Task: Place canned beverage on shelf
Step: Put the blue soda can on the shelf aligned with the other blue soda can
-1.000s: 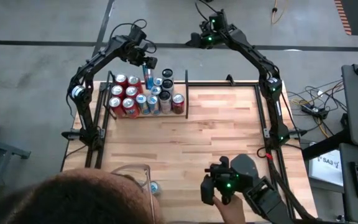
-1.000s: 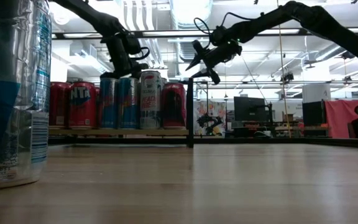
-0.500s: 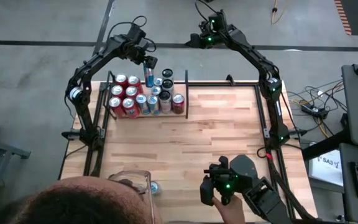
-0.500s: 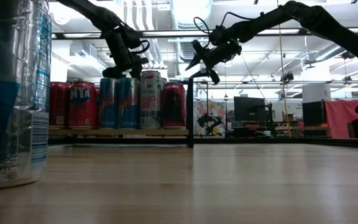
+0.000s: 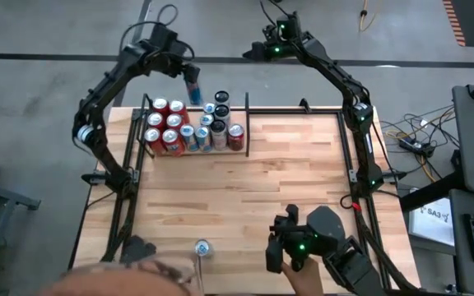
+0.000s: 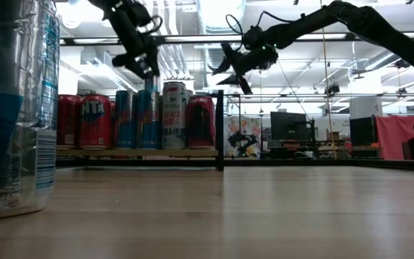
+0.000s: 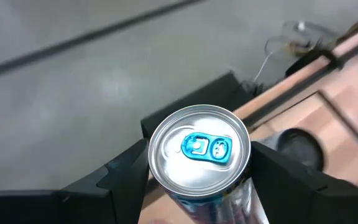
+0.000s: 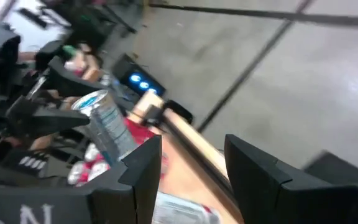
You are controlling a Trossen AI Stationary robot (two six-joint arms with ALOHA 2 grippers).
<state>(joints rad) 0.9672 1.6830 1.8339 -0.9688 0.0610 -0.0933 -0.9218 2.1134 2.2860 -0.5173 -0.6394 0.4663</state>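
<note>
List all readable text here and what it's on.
"NTA": on a red can on the shelf; the word's start is hidden.
"SA3", as far as it can be read: on a white sheet right of the table.
Too blurred to read: print on the white can, the big near can, and the blue can in the left gripper.

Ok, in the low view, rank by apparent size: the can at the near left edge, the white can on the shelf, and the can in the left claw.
1. Near-left can: largest, though only because it stands closest to the camera.
2. White can on the shelf.
3. Blue can in the left claw: smallest, mostly hidden, so its rank is unsure.
</note>
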